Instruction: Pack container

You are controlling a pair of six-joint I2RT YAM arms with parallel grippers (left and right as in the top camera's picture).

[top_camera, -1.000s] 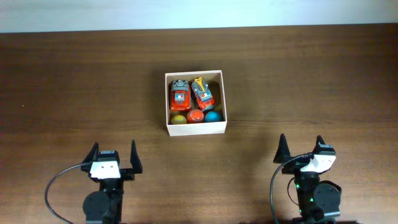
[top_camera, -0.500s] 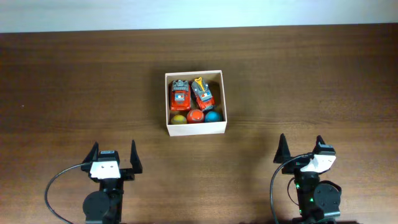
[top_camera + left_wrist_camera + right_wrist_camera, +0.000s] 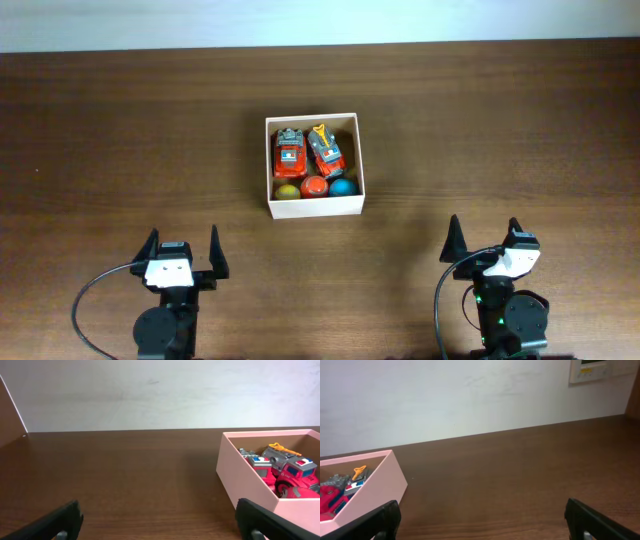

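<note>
One small cream-white container (image 3: 315,206) sits near the middle of the table (image 3: 120,130), its open top facing straight up. It is close to square, so no long axis stands out, and its walls run nearly parallel to the table edges.

Inside, two toy vehicles fill the far half side by side. A red car (image 3: 290,152) on the left lies lengthwise from near to far. A red truck (image 3: 326,149) with a yellow part on the right is turned slightly off that line. Three balls line the near wall: a yellow ball (image 3: 288,191), an orange-red ball (image 3: 315,187) and a blue ball (image 3: 342,186).

Well apart from the container, at the near edge, the left gripper (image 3: 183,236) and the right gripper (image 3: 483,224) each stand with fingers spread wide, holding nothing.
</note>
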